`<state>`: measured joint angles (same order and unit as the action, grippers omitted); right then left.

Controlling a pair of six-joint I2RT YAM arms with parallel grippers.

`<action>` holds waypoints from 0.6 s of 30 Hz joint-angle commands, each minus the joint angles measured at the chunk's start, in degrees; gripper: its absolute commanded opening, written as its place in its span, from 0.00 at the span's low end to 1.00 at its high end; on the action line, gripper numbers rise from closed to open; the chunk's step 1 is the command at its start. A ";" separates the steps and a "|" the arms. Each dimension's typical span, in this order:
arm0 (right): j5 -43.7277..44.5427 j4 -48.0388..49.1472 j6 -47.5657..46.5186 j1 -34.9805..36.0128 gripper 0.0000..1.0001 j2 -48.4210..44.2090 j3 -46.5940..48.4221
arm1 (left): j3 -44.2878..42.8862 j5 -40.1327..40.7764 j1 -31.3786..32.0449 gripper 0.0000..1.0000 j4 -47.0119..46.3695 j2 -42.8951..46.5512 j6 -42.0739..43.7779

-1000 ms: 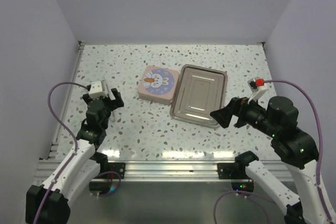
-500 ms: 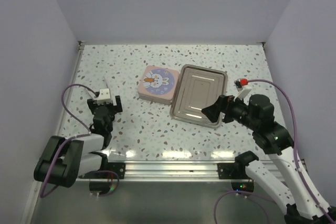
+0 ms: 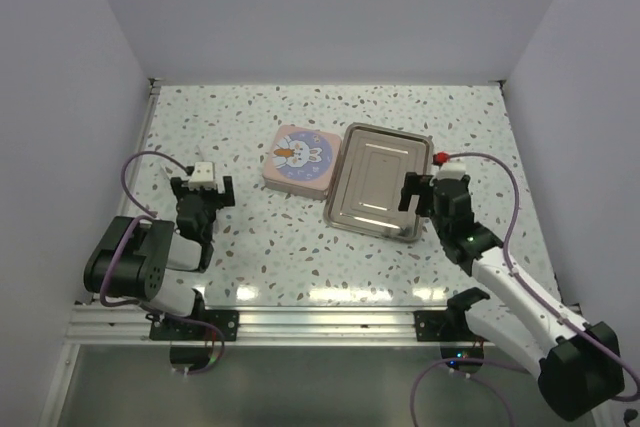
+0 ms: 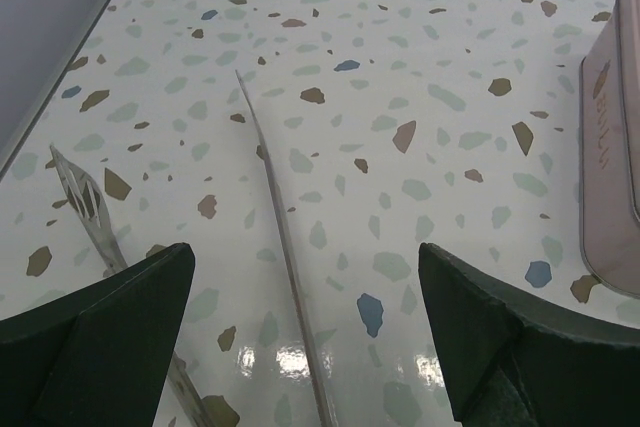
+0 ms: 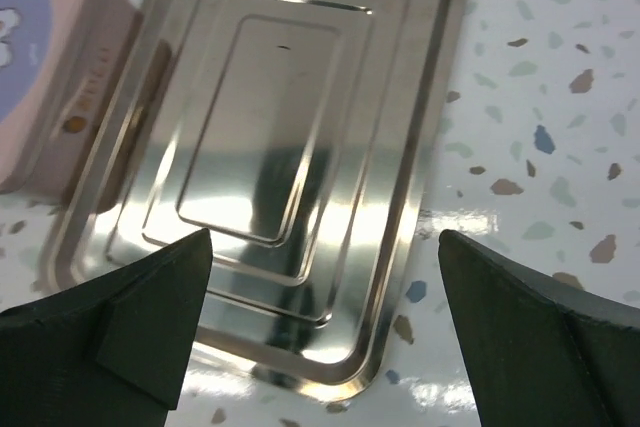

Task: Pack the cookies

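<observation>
Both grippers stand wide, holding nothing: the right gripper (image 5: 325,347) hangs low over the steel tray (image 3: 378,182), the left gripper (image 4: 305,347) over a fork and a thin utensil on the terrazzo. The pink tin (image 3: 298,158) lies lidded, touching the tray's left edge. No loose cookies show (the tray is bare). This fits cookies already sealed inside, or none laid out.

Pink cookie tin and shiny tray

The pink tin (image 3: 298,159), lid shut, bunny on top, lies flat just left of the bare silver tray (image 3: 380,180).
</observation>
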<state>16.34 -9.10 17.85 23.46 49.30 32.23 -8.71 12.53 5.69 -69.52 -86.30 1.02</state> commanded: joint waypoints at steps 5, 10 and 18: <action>12.32 38.16 -14.32 -1.75 0.99 7.29 -15.26 | -0.43 -1.37 -0.51 1.00 -9.32 -0.18 1.44; 11.09 55.03 -17.22 -4.47 0.99 18.17 -18.51 | -0.26 -1.28 -0.51 1.00 -9.50 -0.27 1.36; 0.47 70.70 -19.42 -11.42 0.99 32.06 -17.73 | -0.34 -1.28 -0.51 1.00 -9.50 -0.27 1.44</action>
<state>21.23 48.53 0.67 13.34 76.82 13.58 -8.71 11.22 5.63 -72.36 -86.37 1.19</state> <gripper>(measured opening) 0.986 0.997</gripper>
